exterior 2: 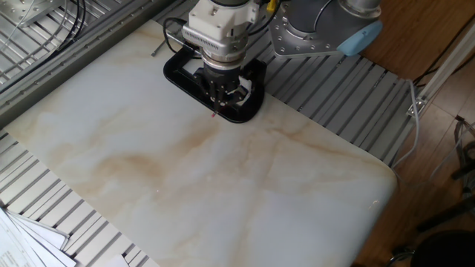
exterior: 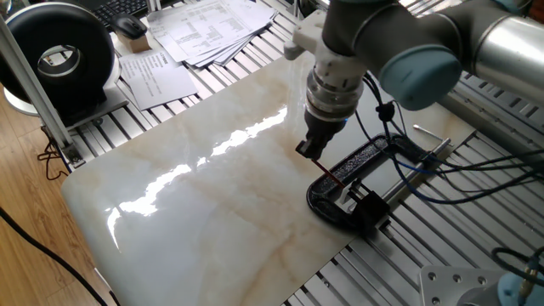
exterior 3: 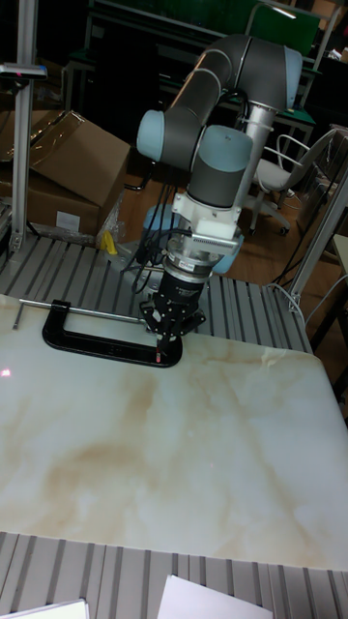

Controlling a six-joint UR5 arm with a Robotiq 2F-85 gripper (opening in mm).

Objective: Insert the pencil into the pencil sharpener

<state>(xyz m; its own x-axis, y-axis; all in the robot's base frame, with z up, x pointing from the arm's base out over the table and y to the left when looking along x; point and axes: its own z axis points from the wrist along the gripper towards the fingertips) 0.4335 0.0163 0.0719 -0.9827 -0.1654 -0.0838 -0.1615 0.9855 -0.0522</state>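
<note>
Marble-patterned table [exterior: 195, 195] was seen nearest the cameras, bare across most of its slab, and beyond that stretch, at the far edge, the black C-clamp [exterior: 353, 191] lay flat with its silver clamp bar [exterior 3: 97, 313] running off to the side. The pencil [exterior: 332, 177] was seen as a thin red sliver leaning across the clamp's frame, its upper end at the tip of the claw [exterior: 309, 150] and its lower end down by the frame. The claw was drawn narrow, apparently pinching the top of the pencil, though whether contact was firm could not be told at this size. The pencil sharpener [exterior: 369, 206] was taken to be the small black block held at the clamp's near end, just beyond the pencil's lower tip. A miss was judged the main risk: with the pencil tilted and gripped only at its end, it could pivot in the claw or catch on the clamp frame and so be steered past the sharpener's opening, which could not be made out in any view.
</note>
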